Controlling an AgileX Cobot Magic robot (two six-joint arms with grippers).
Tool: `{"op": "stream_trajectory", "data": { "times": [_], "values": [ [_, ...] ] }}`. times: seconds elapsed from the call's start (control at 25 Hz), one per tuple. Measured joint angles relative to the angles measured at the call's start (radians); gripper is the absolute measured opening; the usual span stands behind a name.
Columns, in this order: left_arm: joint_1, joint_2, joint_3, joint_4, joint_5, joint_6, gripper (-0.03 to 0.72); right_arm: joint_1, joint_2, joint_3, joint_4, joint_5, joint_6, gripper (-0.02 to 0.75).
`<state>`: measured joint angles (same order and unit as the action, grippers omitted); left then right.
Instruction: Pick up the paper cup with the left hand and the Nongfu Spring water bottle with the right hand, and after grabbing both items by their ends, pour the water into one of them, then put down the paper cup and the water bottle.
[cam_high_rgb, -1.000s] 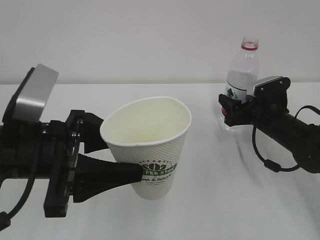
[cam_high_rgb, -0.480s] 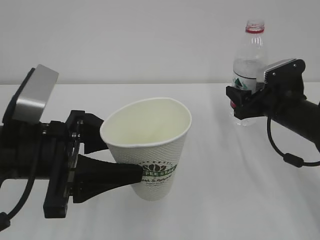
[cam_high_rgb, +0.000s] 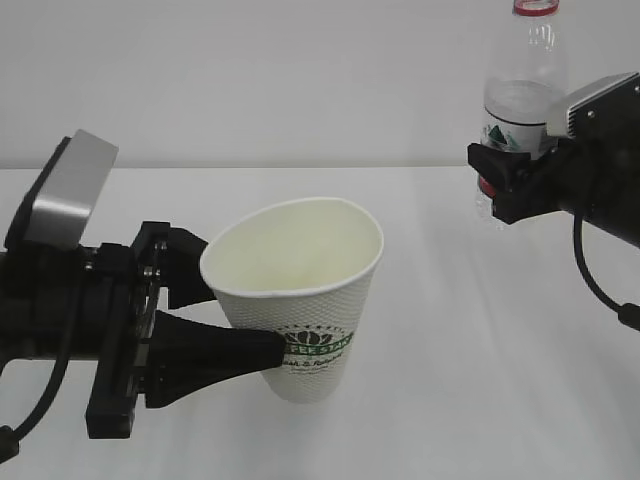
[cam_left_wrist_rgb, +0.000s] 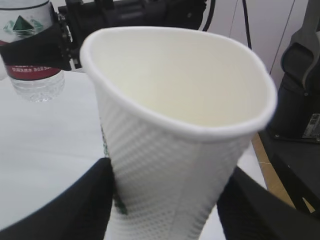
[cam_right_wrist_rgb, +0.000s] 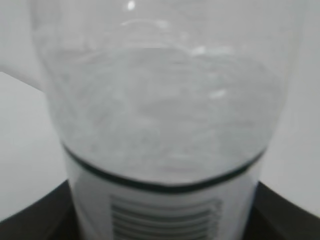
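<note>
Two things are held off the white table (cam_high_rgb: 450, 350) at once. On the near left, the paper cup (cam_high_rgb: 300, 300) hangs well above the tabletop, tilted slightly with its open mouth facing up and a little to the left; its cream inside looks dry, and the green-and-black logo sits low on its wall. The left hand (cam_high_rgb: 225, 325) is clamped on the lower part of the cup, one black jaw lying across the front by the logo and the other behind the wall; in the left wrist view both jaws press against the textured sides of the cup (cam_left_wrist_rgb: 175, 150). Far to the right and well apart from the cup, the Nongfu Spring water bottle (cam_high_rgb: 520, 95) stands upright in the air, its red neck ring at the top edge and its base clear of the table. The right hand (cam_high_rgb: 500, 185) grips it around the label band, jaws closed against the plastic. Water (cam_right_wrist_rgb: 165, 110) fills the bottle to just above the label, as the right wrist view shows close up.
</note>
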<state>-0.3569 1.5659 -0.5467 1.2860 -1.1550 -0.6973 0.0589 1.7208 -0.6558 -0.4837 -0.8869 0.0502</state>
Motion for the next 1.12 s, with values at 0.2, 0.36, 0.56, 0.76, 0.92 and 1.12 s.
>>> {"op": "stream_trajectory", "data": {
  "times": [0.2, 0.36, 0.56, 0.76, 0.92, 1.12],
  "values": [
    [0.000, 0.000, 0.000, 0.011, 0.000, 0.000, 0.454, 0.000, -0.080, 0.050, -0.048, 0.033, 0.036, 0.486],
    [0.000, 0.000, 0.000, 0.035, 0.000, 0.000, 0.453, 0.000, -0.147, 0.095, -0.062, 0.048, 0.044, 0.486],
    [0.000, 0.000, 0.000, 0.039, 0.000, 0.000, 0.453, 0.000, -0.230, 0.136, -0.105, 0.068, 0.083, 0.485],
    [0.000, 0.000, 0.000, 0.039, 0.000, 0.000, 0.453, 0.000, -0.302, 0.153, -0.166, 0.124, 0.129, 0.485],
    [0.000, 0.000, 0.000, 0.047, 0.000, 0.000, 0.452, 0.000, -0.339, 0.155, -0.210, 0.139, 0.170, 0.485],
    [0.000, 0.000, 0.000, 0.051, 0.000, 0.000, 0.451, 0.000, -0.370, 0.156, -0.268, 0.146, 0.224, 0.485]
  ]
}}
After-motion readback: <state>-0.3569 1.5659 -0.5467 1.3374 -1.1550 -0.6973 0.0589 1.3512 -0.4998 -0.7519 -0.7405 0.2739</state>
